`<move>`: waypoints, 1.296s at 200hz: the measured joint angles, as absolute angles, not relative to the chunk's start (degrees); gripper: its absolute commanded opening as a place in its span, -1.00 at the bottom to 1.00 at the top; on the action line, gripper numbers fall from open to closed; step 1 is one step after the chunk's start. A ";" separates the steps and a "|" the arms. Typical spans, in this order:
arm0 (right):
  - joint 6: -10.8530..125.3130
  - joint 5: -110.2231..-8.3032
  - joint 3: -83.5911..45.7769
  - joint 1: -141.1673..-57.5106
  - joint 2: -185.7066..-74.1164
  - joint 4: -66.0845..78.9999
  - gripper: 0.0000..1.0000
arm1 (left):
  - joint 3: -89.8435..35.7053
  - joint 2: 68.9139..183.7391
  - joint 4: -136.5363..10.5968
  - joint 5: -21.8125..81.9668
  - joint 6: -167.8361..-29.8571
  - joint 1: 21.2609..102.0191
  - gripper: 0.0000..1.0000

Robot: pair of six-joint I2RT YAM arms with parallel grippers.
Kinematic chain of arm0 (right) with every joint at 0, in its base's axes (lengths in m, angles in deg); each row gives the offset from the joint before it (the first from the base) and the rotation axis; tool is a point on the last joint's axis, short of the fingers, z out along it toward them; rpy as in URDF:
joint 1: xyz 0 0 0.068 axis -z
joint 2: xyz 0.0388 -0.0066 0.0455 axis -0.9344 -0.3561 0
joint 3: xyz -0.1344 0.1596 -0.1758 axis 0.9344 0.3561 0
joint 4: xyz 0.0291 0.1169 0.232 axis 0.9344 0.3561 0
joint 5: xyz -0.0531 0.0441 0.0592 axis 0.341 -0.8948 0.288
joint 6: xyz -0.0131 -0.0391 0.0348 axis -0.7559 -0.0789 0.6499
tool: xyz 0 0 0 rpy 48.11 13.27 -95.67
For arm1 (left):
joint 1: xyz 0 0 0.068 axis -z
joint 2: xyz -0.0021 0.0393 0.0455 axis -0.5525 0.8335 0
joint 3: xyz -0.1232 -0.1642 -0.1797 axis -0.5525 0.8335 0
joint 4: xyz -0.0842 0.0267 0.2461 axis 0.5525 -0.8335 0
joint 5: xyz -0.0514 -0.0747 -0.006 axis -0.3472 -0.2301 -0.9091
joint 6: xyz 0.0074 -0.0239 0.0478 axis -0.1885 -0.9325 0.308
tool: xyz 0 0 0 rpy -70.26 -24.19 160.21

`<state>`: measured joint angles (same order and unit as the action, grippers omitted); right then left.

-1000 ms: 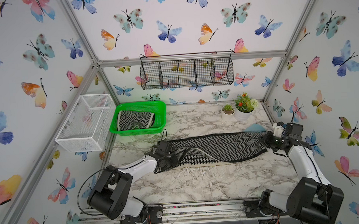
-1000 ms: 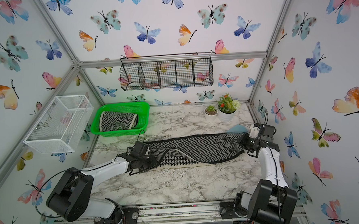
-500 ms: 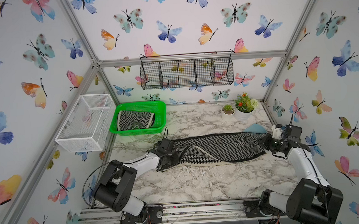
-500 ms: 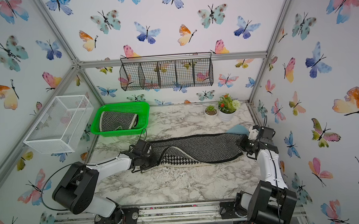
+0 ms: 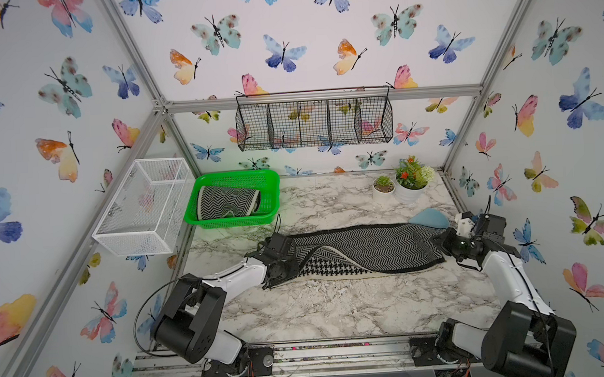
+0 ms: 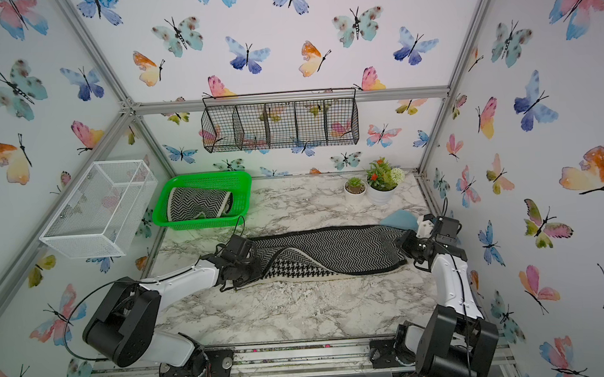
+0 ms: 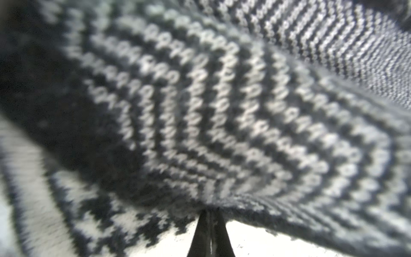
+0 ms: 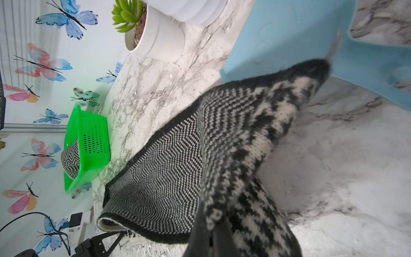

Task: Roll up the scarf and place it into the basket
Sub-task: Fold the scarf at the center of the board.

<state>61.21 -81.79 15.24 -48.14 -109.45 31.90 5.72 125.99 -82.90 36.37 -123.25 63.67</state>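
Observation:
The scarf (image 5: 367, 248) (image 6: 332, 248), black-and-white herringbone with a houndstooth underside, lies stretched across the marble table. My left gripper (image 5: 290, 264) (image 6: 253, 266) is shut on its left end; in the left wrist view the scarf (image 7: 222, 111) fills the picture above the closed gripper (image 7: 210, 213). My right gripper (image 5: 442, 244) (image 6: 405, 248) is shut on the right end, and the right wrist view shows fabric (image 8: 178, 166) draped over the gripper (image 8: 211, 222). The green basket (image 5: 236, 175) (image 6: 207, 176) (image 8: 93, 138) stands at the back left with a rolled herringbone scarf (image 5: 228, 202) inside.
A white wire-mesh box (image 5: 145, 204) hangs on the left wall beside the basket. A black wire rack (image 5: 314, 121) hangs on the back wall. Two potted plants (image 5: 384, 187) (image 5: 413, 180) stand at the back right. A light-blue object (image 5: 428, 218) lies behind the scarf's right end.
My left gripper has closed on the scarf's left end. The right gripper has kept its hold and barely moved.

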 measured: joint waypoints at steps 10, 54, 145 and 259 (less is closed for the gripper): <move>61.21 -81.79 15.24 -48.17 -109.45 31.72 -0.98 | 5.72 124.70 -83.69 36.79 -123.25 63.67 -1.00; 61.19 -81.68 15.24 -48.14 -109.47 31.18 -0.98 | 5.79 118.88 -86.94 38.03 -123.10 63.08 -1.00; 61.28 -80.26 11.48 -48.17 -110.28 31.18 -0.97 | 9.44 106.53 -96.43 39.80 -120.98 57.64 -0.99; 62.74 -81.09 -3.45 -52.95 -105.93 36.58 -0.97 | 3.95 110.82 -96.93 40.50 -120.96 56.79 -0.54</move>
